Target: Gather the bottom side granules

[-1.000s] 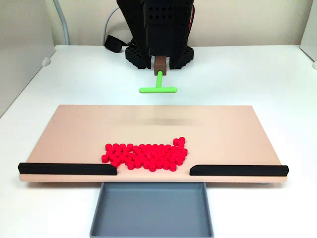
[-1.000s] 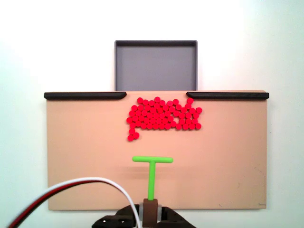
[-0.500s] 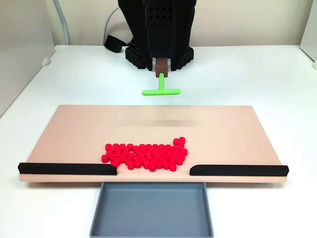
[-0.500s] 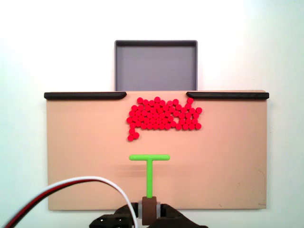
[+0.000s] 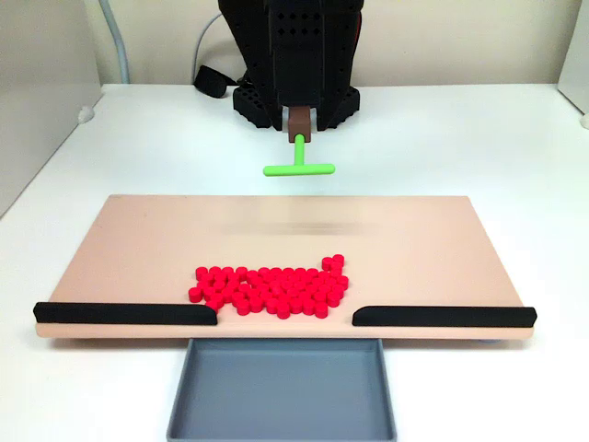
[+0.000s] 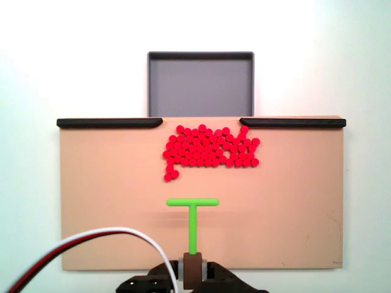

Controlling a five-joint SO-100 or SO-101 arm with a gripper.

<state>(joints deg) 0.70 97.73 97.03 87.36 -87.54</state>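
Granules [image 6: 209, 149] clustered on board [image 6: 110, 201] | T-stick [image 6: 192, 217] well apart

No readable text, label, brand, number or sign on anything.

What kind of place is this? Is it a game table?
Probably a robot practice bench, not a game. A white table holds a tan board with red granules, a grey tray, and an arm's green T-shaped stick.
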